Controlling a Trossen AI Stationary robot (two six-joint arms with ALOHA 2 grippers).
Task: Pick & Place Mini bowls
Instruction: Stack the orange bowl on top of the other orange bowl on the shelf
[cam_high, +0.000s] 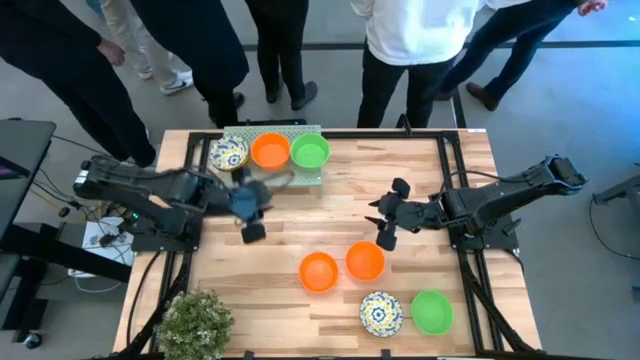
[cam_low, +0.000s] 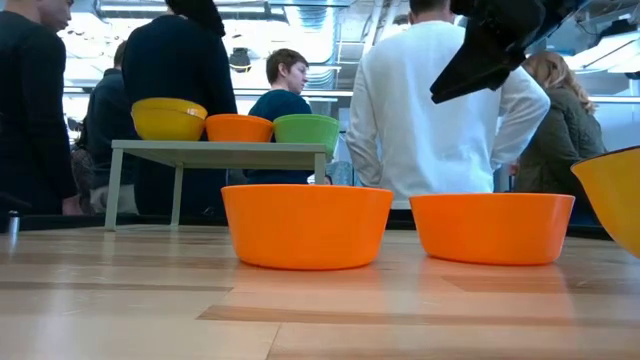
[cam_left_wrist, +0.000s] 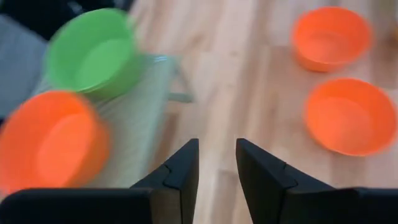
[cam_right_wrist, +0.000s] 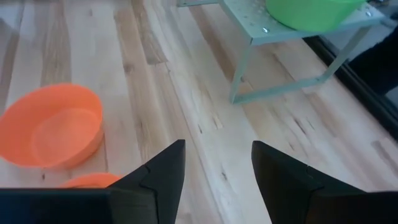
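**Q:** Where are your end effectors?

**A:** My left end effector (cam_high: 250, 215) hangs over the table (cam_high: 250, 300) just in front of the small raised rack (cam_high: 315, 178) at the far edge. Its fingers (cam_left_wrist: 183, 171) are parted with only a narrow gap, and nothing is between them. My right end effector (cam_high: 385, 220) is over the middle of the table, toward the right side, with its fingers (cam_right_wrist: 165, 174) partly open and empty.

**Q:** And the mini bowls?

**A:** Three sit in a row on the rack: a floral bowl (cam_high: 228, 153), an orange bowl (cam_high: 270, 150) and a green bowl (cam_high: 310, 151). From the low camera they show as a yellow-sided bowl (cam_low: 168, 119), an orange one (cam_low: 239, 128) and a green one (cam_low: 306, 130), side by side.

**Q:** What is on the table itself?

**A:** Two orange bowls stand next to each other near the middle, one toward the left (cam_high: 318, 271) and one toward the right (cam_high: 365, 260), just beside my right end effector. Closer to the near edge there is another floral bowl (cam_high: 381, 313) with a second green bowl (cam_high: 432, 311) beside it on the right.

**Q:** Anything else around?

**A:** A leafy potted plant (cam_high: 195, 322) sits at the near left corner. Several people (cam_high: 415, 40) stand beyond the far edge.
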